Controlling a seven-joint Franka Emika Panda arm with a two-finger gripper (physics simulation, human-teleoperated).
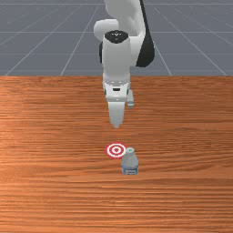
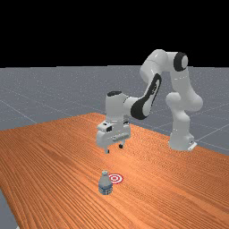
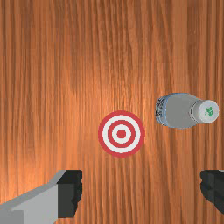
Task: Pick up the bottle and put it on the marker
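Observation:
High over the table, my gripper (image 2: 114, 149) hangs with its fingers apart and nothing between them; in the wrist view the gripper (image 3: 141, 186) shows a wide gap over bare wood. The bottle (image 1: 129, 164), grey with a bluish band and a white cap, stands upright on the table. It is beside the red-and-white ringed marker (image 1: 116, 150), toward the front view's right and nearer that camera. In the wrist view the bottle (image 3: 178, 111) and the marker (image 3: 121, 134) are apart, both beyond the fingers. The gripper touches neither.
Wood-grained table (image 2: 53, 156) extends around the bottle and marker. The arm's base (image 2: 180, 139) stands by the table's far edge, at the far view's right.

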